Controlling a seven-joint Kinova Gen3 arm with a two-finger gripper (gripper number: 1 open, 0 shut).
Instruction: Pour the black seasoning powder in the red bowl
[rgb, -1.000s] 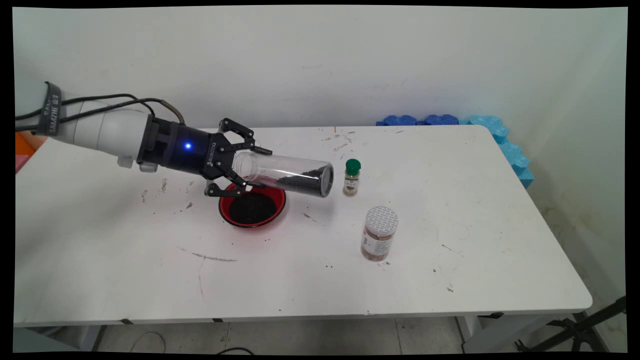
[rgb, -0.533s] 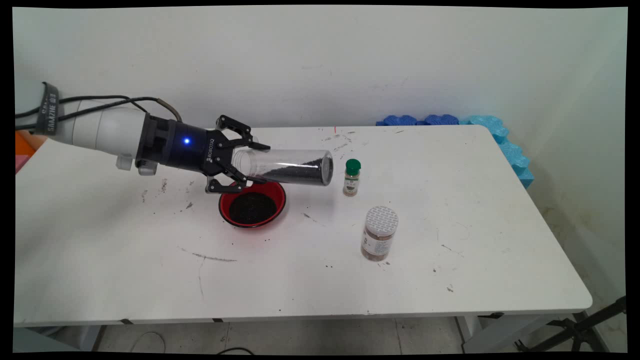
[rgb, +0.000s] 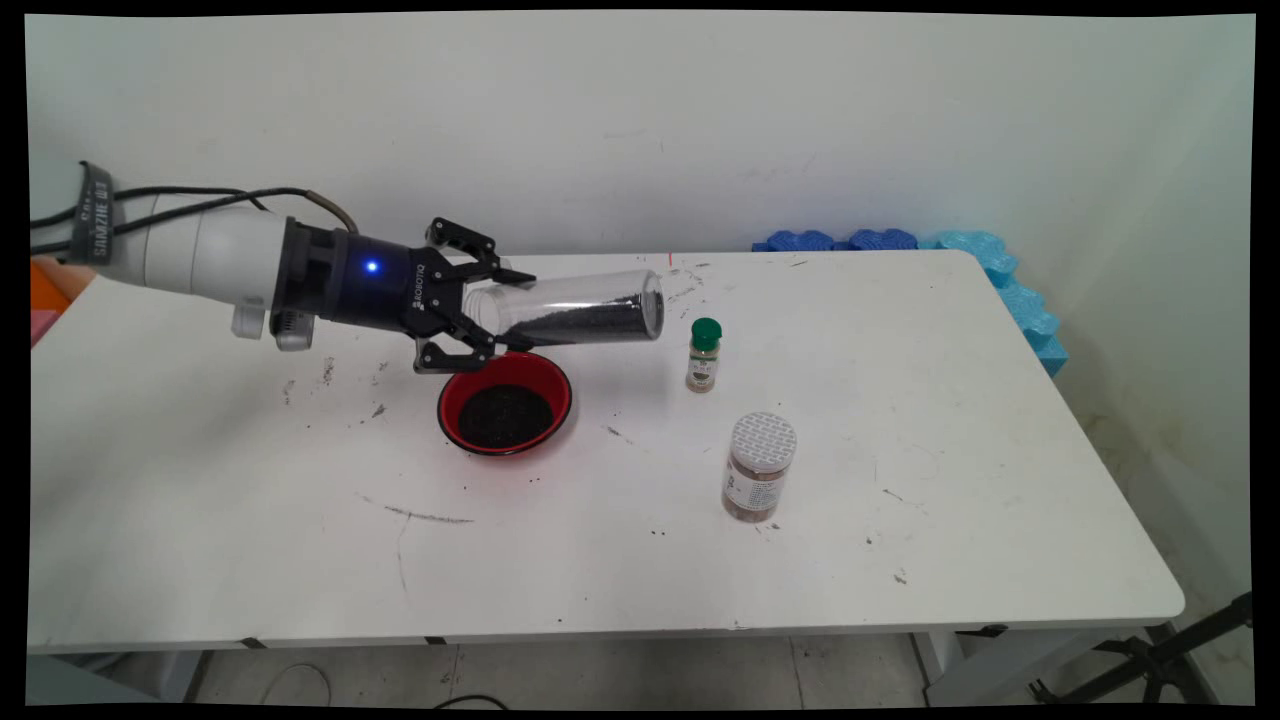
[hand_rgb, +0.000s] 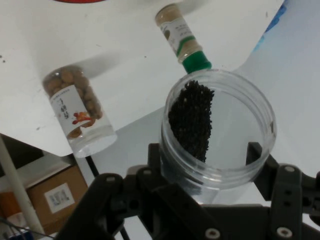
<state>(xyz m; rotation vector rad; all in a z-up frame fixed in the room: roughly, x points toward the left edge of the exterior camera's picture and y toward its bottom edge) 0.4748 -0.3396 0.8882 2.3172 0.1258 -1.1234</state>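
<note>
One clear jar holds black grains sideways.

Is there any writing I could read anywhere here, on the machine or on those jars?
"ROBOTIQ": white letters on the black gripper, by its blue light.
Strap round the white arm: white lettering, too blurred to read.
Jar of nuts: red and black label, characters too small to read.
Green-capped spice bottle: label too small to read.
Clear jar of black grains, held by the gripper: no text seen.
</note>
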